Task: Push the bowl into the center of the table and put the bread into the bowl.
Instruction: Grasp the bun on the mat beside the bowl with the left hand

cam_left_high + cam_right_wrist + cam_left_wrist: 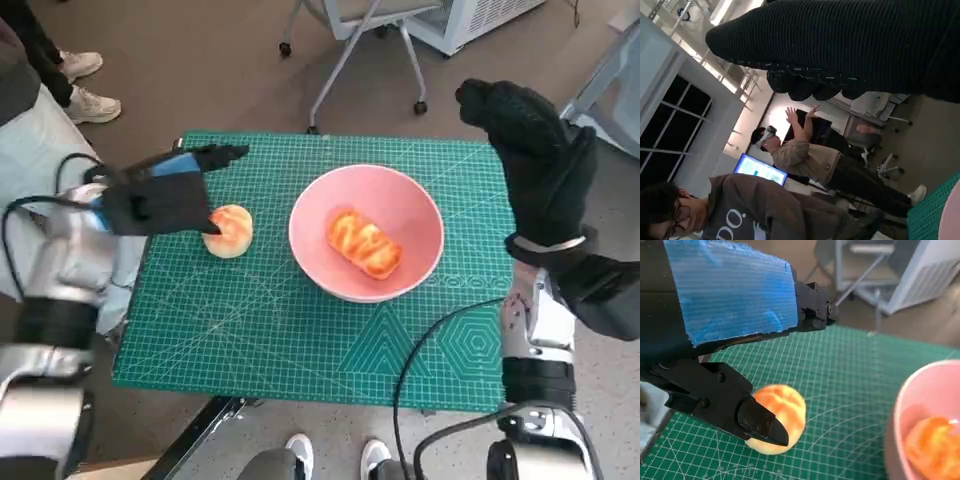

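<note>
A pink bowl [366,233] is seen near the middle of the green mat [300,340] that covers the desk [200,425]; one piece of bread, a striped loaf [364,243], lies inside it, shown also at the edge of the left wrist view [932,447]; a second piece, a round bun [230,230], rests on the mat just beside the bowl, on the left hand's side. The left hand [165,195] is held over the mat by the bun with its fingers spread apart and nothing gripped; in the left wrist view one black fingertip [762,425] is seen in front of the bun [782,415], though touch cannot be told, while another finger [815,307] is stretched out above the mat [850,380]. The right hand [535,160] is raised off the far right corner of the desk, clear of the bowl; nothing is held in it, and its gloved fingers [810,85] are seen loosely bent and slightly apart. In the right wrist view two people [810,160] are shown in the room behind the glove; a chair base [350,60] and shoes [85,85] are seen on the floor beyond the desk.
</note>
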Controlling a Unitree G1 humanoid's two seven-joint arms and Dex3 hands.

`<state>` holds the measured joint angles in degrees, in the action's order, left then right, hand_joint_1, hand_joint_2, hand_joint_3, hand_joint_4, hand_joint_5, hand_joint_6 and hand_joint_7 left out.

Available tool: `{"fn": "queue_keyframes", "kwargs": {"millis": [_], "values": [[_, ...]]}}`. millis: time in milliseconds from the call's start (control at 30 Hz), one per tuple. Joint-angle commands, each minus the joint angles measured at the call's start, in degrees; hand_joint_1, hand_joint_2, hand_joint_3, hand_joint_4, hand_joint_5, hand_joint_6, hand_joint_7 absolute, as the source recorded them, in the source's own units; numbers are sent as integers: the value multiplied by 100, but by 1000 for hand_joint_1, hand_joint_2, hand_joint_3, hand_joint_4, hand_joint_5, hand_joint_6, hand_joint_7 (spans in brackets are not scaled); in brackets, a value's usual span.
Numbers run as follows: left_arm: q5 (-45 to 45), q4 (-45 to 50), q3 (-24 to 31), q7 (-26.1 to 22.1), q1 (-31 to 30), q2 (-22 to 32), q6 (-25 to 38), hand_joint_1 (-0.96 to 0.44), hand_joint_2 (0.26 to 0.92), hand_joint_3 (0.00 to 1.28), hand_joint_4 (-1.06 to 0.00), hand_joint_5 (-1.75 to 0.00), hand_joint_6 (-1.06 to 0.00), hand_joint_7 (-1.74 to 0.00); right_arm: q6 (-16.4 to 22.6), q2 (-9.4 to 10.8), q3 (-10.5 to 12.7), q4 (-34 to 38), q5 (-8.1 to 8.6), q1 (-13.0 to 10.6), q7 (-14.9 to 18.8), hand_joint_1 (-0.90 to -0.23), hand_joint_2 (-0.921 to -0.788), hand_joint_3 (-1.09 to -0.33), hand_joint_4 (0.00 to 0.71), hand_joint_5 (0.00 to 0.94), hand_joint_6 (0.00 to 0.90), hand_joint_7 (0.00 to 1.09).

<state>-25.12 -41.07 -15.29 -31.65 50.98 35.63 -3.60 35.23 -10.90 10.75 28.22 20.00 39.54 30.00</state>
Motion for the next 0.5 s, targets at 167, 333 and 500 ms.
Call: {"fn": "queue_keyframes", "kwargs": {"millis": [167,333,500], "values": [[-322,-1040,-353,229,391,-289,-68,-227,751,2,-46,0,-204,-2,-68,-71,19,-15,9,-112,79,-649,-921,-673,191,1,129,331],[-398,-1637,-505,346,517,-463,-158,-232,753,3,-52,-3,-210,-4,-46,-82,23,-43,-8,-149,81,-647,-921,-670,193,2,129,334],[-541,-2043,-704,305,576,-637,-95,-212,755,3,-82,-12,-233,-12,-34,-95,34,-37,-8,-172,92,-649,-921,-668,193,2,129,336]]}}
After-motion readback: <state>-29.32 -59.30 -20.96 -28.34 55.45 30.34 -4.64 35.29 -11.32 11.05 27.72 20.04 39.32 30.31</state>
